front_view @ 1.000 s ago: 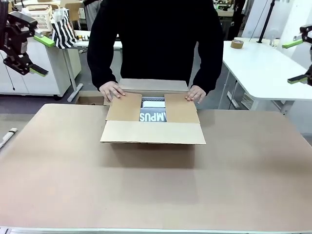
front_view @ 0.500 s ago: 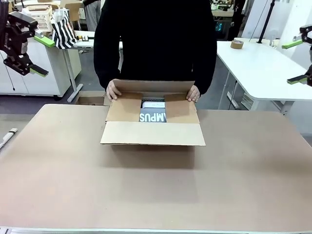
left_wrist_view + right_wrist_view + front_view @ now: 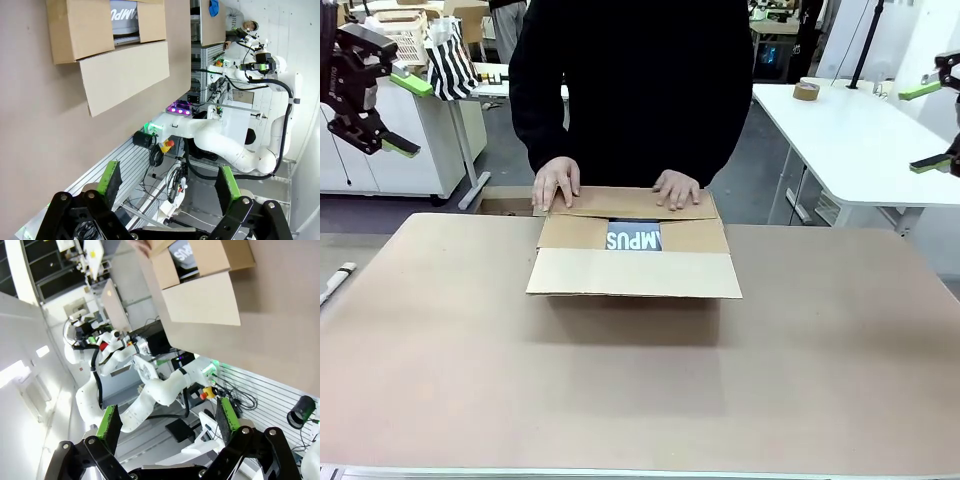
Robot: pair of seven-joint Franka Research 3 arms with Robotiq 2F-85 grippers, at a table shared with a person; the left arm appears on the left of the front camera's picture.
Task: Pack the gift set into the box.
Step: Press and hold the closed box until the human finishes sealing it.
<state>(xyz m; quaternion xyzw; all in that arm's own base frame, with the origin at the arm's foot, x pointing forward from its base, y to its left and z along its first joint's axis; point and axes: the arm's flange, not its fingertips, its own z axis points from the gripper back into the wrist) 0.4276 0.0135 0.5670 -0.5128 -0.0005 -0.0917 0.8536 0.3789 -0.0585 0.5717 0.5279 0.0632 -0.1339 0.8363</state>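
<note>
Front view: gift set (image 3: 633, 240) is already in the box (image 3: 695, 235), with the person's hands (image 3: 556, 184) pressing the far flap (image 3: 620, 203) down. Your left end effector (image 3: 405, 115) and right end effector (image 3: 922, 127) hang open, well clear. You'd probably fold the near flap (image 3: 633, 273) next.

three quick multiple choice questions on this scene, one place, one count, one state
1. Where is the gift set? A) inside the box B) beside the box C) in a gripper
2. How many hands press the far flap? A) none B) one C) two
3. How are the left gripper and right gripper? A) both shut B) both open C) one shut
1 A, its letters show between the flaps; 2 C, both lie flat on it; 3 B, pads wide apart.
</note>
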